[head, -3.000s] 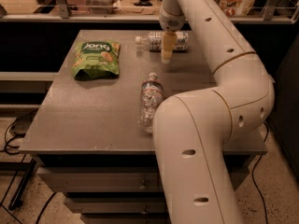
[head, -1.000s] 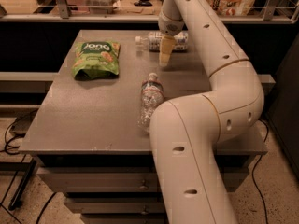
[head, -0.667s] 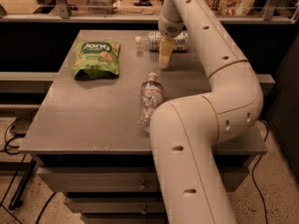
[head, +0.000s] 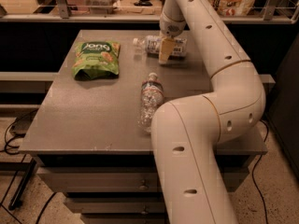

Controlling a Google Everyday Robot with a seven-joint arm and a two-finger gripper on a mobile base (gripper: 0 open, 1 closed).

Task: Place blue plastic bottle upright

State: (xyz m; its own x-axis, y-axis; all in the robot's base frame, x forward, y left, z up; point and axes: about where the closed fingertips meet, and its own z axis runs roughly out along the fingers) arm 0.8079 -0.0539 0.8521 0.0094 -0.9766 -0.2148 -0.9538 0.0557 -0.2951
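Gripper (head: 165, 51) at upper centre of frame, down on the blue plastic bottle (head: 150, 45); open or closed, can't tell. Bottle lies on its side at the far edge of the grey table (head: 70, 111), white cap pointing left. Second clear bottle (head: 150, 97) lies mid-table, cap away from camera. Green snack bag (head: 96, 58) upper left, flat.

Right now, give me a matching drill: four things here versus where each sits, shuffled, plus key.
1. green snack bag
2. blue plastic bottle
3. crinkled clear bottle
4. gripper

A. lying in the middle of the table, cap toward the rear
B. at the rear, down over the blue plastic bottle's middle
C. flat, rear picture-left
D. on its side at the rear, white cap to picture-left

Pairs: 1-C, 2-D, 3-A, 4-B
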